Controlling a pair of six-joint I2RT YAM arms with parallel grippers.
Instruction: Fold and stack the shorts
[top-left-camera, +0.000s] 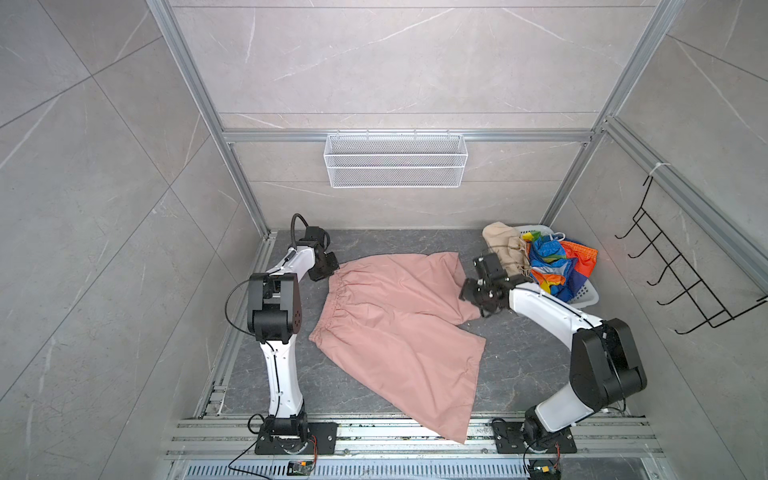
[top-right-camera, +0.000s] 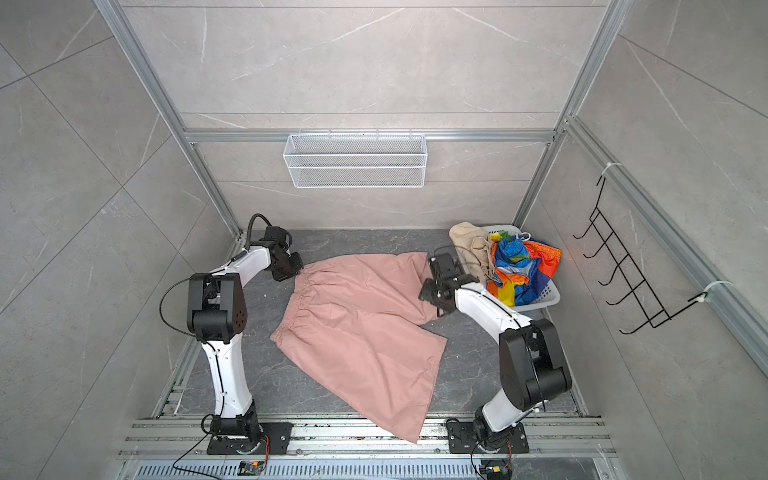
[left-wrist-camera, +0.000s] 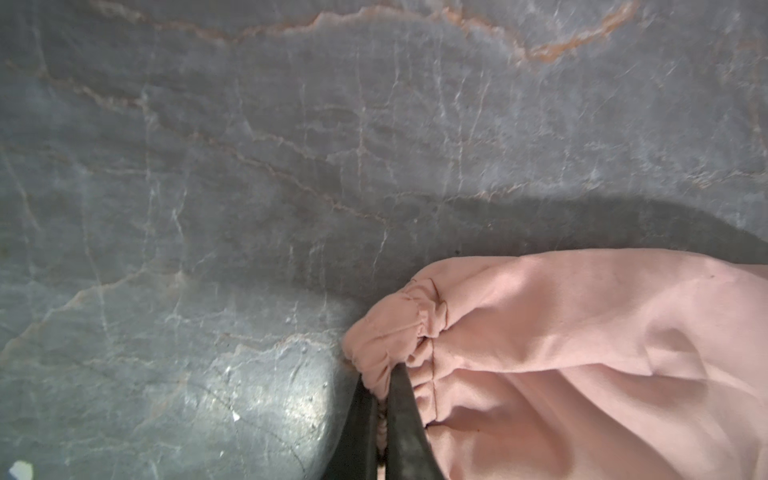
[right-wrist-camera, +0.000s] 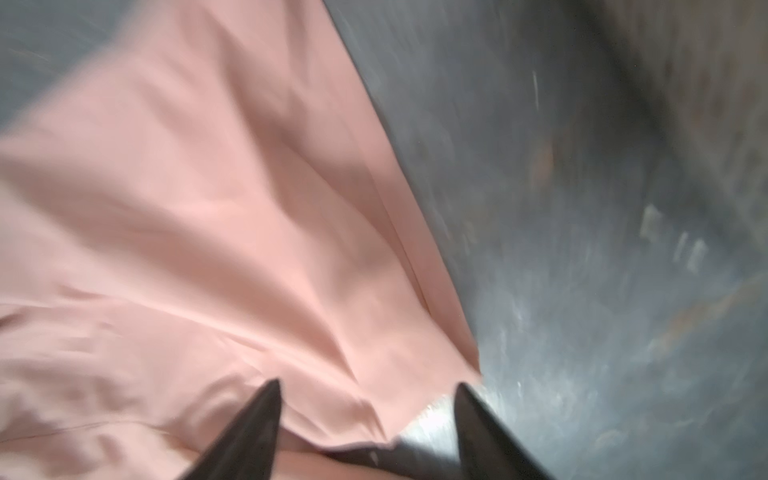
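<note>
L gripper (left-wrist-camera: 384, 376) clamped shut on pink shorts (top-left-camera: 395, 324) at waistband, nr far-left corner of table (top-left-camera: 519, 353); R gripper (right-wrist-camera: 368, 386) spread wide over leg hem, gripping nothing.

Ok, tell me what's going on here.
The salmon-pink fabric shorts lie spread on the grey marbled table. The left gripper pinches a waistband corner. The right gripper holds its fingers open over a leg hem. The beige shorts and shiny rainbow-striped shorts sit bunched in the white plastic basket, unfolded.

White wire basket (top-left-camera: 395, 160) on rail; black hook rack (top-left-camera: 681, 257).
</note>
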